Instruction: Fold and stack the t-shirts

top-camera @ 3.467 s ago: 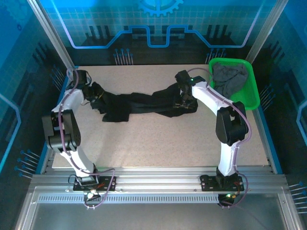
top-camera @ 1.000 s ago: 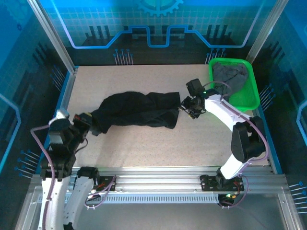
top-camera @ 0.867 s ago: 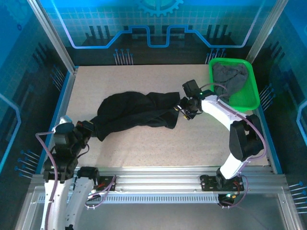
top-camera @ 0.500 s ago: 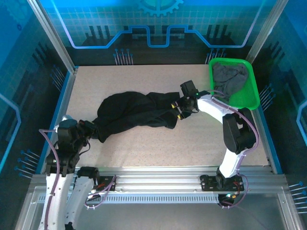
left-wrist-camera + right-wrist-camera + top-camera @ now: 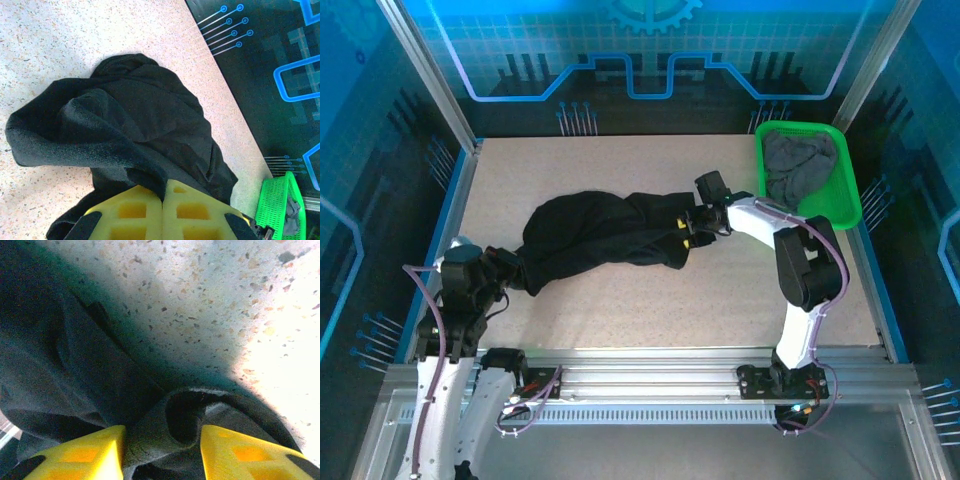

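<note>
- Two shirts: the black shirt (image 5: 600,235) lay roped across mid-table, and the grey shirt (image 5: 798,160) sat crumpled in the basket (image 5: 847,195).
- Both looked soft, light and limp, and would be best gripped at the corners.
- Left gripper (image 5: 162,212) pinched the black shirt's end; right gripper (image 5: 160,450) stood apart, astride a fold.
- Speckled table (image 5: 620,310); green mesh basket.

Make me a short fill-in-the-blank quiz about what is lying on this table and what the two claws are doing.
1. The mesh basket holding the dark grey t-shirt is coloured ____.
2. The bunched t-shirt lying on the table is coloured ____.
3. The left gripper is shut on that bunched t-shirt and the right gripper stands open around a fold of it; the fingers of both are coloured ____.

Missing words: green; black; yellow.
</note>
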`<state>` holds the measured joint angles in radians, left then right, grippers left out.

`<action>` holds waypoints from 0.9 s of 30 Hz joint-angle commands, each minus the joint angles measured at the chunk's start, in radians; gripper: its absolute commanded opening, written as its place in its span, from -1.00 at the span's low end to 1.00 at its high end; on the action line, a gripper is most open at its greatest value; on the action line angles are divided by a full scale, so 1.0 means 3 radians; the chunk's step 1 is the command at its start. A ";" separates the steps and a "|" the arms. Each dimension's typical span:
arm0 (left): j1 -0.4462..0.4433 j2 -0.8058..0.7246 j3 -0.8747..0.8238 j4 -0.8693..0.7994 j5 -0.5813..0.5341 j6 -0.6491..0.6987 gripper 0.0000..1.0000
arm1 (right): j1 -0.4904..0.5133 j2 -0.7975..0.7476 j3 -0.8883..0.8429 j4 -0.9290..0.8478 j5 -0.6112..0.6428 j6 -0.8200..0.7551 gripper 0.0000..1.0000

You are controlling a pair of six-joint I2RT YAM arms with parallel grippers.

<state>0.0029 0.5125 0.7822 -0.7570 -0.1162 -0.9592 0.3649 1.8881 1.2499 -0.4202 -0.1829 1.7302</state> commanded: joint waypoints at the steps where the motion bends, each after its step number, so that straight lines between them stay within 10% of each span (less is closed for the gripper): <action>1: 0.0016 0.0002 0.0065 0.0088 -0.0019 0.0095 -1.00 | -0.0039 0.0127 -0.0051 0.0063 -0.0066 0.0122 -0.24; 8: 0.0019 0.0114 0.0096 0.0189 0.0048 0.0062 -1.00 | -0.0015 -0.0209 0.0116 -0.0206 0.0304 -0.0217 -1.00; 18: 0.0392 0.1314 0.0704 0.1340 0.0789 -0.0365 -1.00 | -0.0140 -0.0998 0.0942 -0.0362 0.0965 -0.1847 -1.00; 27: 0.0631 0.1813 0.2016 0.1937 0.0665 -0.0542 -1.00 | -0.0228 -0.1590 0.1446 -0.0022 0.0907 -0.2920 -1.00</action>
<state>0.1703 1.0794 1.2861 -0.3027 0.0872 -1.0897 0.3080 1.4879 1.6459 -0.4625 0.0692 1.0065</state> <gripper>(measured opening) 0.053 0.047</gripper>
